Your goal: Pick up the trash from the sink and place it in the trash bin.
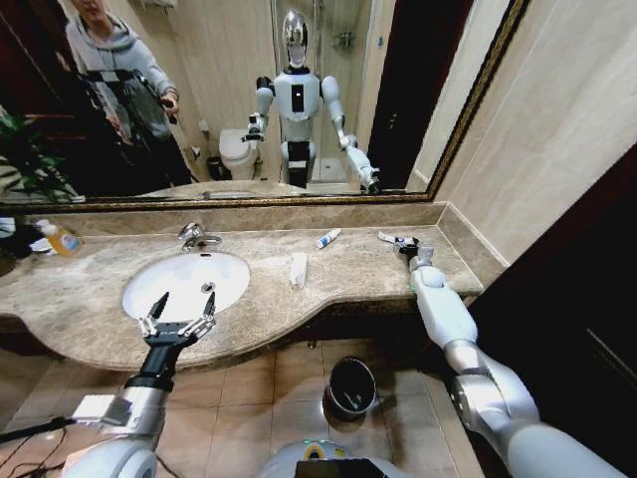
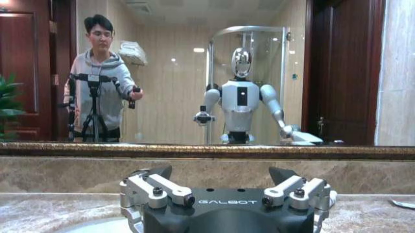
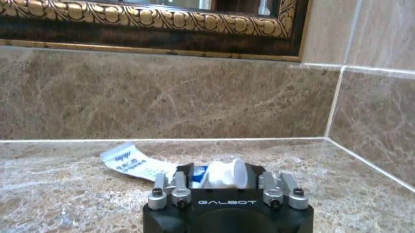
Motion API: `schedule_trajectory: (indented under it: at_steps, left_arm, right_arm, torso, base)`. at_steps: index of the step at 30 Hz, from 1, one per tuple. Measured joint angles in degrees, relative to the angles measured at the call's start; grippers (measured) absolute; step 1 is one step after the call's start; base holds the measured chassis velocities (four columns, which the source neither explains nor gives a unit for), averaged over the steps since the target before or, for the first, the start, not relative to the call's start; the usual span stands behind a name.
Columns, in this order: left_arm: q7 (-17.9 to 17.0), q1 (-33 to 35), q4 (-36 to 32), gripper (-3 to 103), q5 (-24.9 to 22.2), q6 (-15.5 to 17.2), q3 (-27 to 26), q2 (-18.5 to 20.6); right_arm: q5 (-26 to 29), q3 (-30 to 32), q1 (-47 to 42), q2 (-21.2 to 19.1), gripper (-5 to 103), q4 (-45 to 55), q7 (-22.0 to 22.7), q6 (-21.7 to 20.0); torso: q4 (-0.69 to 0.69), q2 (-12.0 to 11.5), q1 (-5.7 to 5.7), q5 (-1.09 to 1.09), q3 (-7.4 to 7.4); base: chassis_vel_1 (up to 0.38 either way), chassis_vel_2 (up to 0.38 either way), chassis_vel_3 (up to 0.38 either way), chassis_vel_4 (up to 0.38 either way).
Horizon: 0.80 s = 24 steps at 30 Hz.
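Here, right tool [image 3: 219, 180] closing on tube [image 3: 133, 163] — crimped end toward backsplash

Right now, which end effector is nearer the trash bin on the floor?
Right. The left end effector hangs open over the sink's front edge, up and left of the trash bin. The right end effector is closing on a white tube at the counter's back corner.

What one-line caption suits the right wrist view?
Right gripper closing on a white tube lying on the marble counter near the corner.

Hidden and cut-off parts

The right gripper [image 3: 224, 182] covers the white tube's [image 3: 129, 161] cap end; the sink [image 2: 97, 227] is cut off by the left wrist view's edge.
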Motion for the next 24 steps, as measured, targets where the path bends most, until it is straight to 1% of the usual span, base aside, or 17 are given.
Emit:
schedule_trajectory:
  at_steps: [1, 4, 5, 7, 18, 19, 20, 21, 24]
  left_arm:
    - [0.00, 0.00, 0.00, 100, 0.00, 0.00, 0.00, 0.00]
    - [0.00, 0.00, 0.00, 100, 0.00, 0.00, 0.00, 0.00]
    - [0.00, 0.00, 0.00, 100, 0.00, 0.00, 0.00, 0.00]
    - [0.00, 0.00, 0.00, 100, 0.00, 0.00, 0.00, 0.00]
    - [0.00, 0.00, 0.00, 100, 0.00, 0.00, 0.00, 0.00]
    - [0.00, 0.00, 0.00, 100, 0.00, 0.00, 0.00, 0.00]
    - [0.00, 0.00, 0.00, 100, 0.00, 0.00, 0.00, 0.00]
    - [0.00, 0.00, 0.00, 100, 0.00, 0.00, 0.00, 0.00]
    - [0.00, 0.00, 0.00, 100, 0.00, 0.00, 0.00, 0.00]
  right_arm:
    - [0.00, 0.00, 0.00, 0.00, 58, 0.00, 0.00, 0.00]
    - [0.38, 0.03, -0.27, -0.02, 41, 0.22, 0.13, 0.00]
    - [0.38, 0.03, -0.27, -0.02, 41, 0.22, 0.13, 0.00]
    - [0.42, 0.08, -0.41, -0.03, 35, 0.40, 0.15, -0.01]
    - [1.30, 0.11, -2.61, -0.39, 35, 3.78, 0.34, -0.84]
    - [1.74, 0.11, -3.20, -0.52, 35, 4.82, 0.34, -1.05]
    - [2.84, 0.12, -4.82, -0.90, 35, 8.00, 0.38, -2.06]
    - [2.84, 0.12, -4.82, -0.90, 35, 8.00, 0.38, -2.06]
    - [5.41, 0.23, -9.44, -2.57, 35, 18.17, 0.59, -4.13]
  torso:
    - [0.00, 0.00, 0.00, 0.00, 0.00]
    - [-0.01, 0.00, 0.00, -0.02, -0.01]
    - [-0.01, 0.00, 0.00, -0.02, -0.01]
    - [0.00, 0.00, 0.00, -0.01, -0.01]
    - [0.00, 0.00, 0.00, 0.00, 0.00]
    - [0.00, 0.00, 0.00, 0.01, 0.00]
    - [0.01, 0.00, 0.01, 0.03, 0.01]
    - [0.01, 0.00, 0.01, 0.03, 0.01]
    - [0.00, 0.00, 0.00, -0.02, 0.00]
  base:
    - [0.000, 0.000, 0.000, 0.000]
    - [0.000, 0.000, 0.000, 0.000]
    - [0.000, 0.000, 0.000, 0.000]
    - [0.000, 0.000, 0.000, 0.000]
    - [0.000, 0.000, 0.000, 0.000]
    - [0.000, 0.000, 0.000, 0.000]
    - [0.000, 0.000, 0.000, 0.000]
    - [0.000, 0.000, 0.000, 0.000]
    - [0.000, 0.000, 0.000, 0.000]
